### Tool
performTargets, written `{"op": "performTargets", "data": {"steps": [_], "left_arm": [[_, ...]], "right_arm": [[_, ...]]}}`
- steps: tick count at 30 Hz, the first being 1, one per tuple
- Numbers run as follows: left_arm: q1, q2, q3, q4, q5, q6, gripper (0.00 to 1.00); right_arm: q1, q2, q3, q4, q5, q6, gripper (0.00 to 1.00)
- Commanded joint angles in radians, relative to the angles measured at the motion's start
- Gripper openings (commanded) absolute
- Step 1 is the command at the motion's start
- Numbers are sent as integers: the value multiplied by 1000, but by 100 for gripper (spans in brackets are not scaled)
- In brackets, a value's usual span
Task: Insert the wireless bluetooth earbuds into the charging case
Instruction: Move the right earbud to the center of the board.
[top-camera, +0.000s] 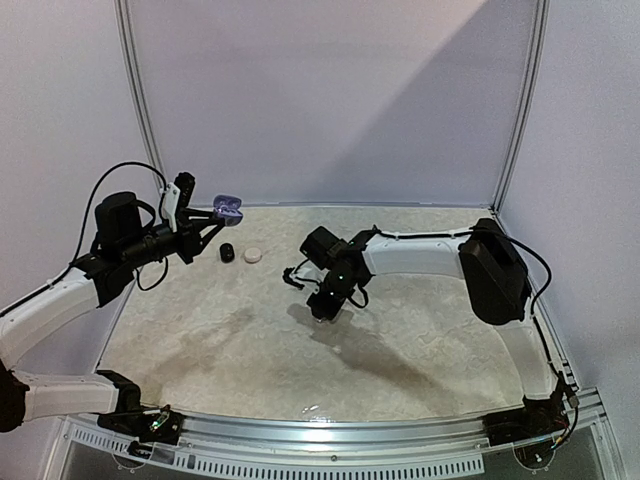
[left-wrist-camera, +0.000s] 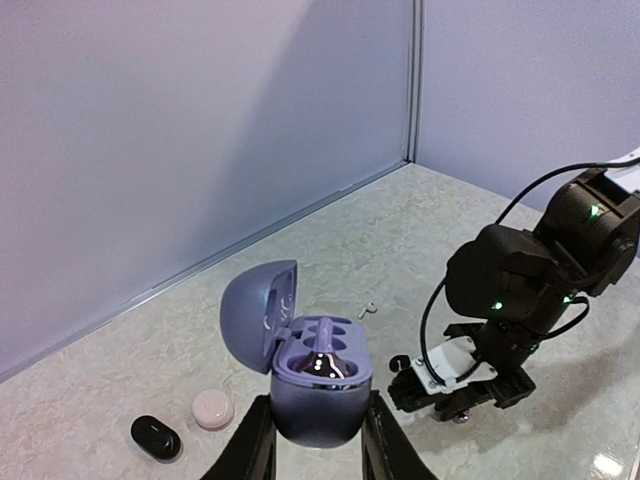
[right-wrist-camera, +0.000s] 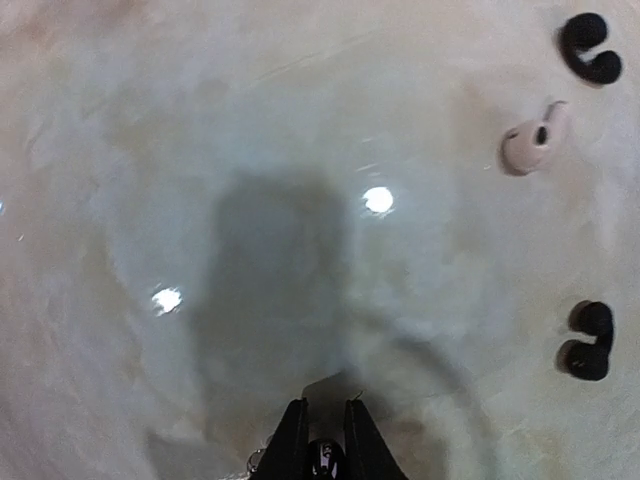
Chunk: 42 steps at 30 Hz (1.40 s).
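A small black oval case (left-wrist-camera: 156, 437) and a round pinkish-white case (left-wrist-camera: 213, 409) lie side by side on the marbled table (left-wrist-camera: 400, 240).

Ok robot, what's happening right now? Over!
Left gripper holds open purple case up. Right gripper pinches a small dark earbud. Nothing blocking.

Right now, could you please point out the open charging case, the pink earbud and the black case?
Open charging case (left-wrist-camera: 320, 385), left wrist view, front shell.
Pink earbud (right-wrist-camera: 530, 143), right wrist view, body.
Black case (left-wrist-camera: 156, 437), left wrist view, top.
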Motion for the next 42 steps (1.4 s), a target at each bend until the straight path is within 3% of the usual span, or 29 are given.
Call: {"op": "performTargets", "data": {"steps": [1,9,15,18,24,33,42], "left_arm": [[13,4,34,12,20,19,0],[13,11,52,-7,25,40,0],[13,18,64,-20,26,54,0],[13,30,68,-16,36,53,0],[12,45,76,6,50,46,0],[13,15,54,3,42,-11,0],[10,-84,-52,166,201,-152,0]], "right_arm": [[23,-67,-81,-81,-140,-197,12],[58,-113,-160,-132,-179,-399,17],[76,-113,-143,-145,-132,-445,39],[75,-149,-125,-104,-127,-395,43],[65,-276,-150,34,-82,-189,52],[-24,-317,-223,-30,49,370,48],[-24,-309,-252,-38,48,633,50]]}}
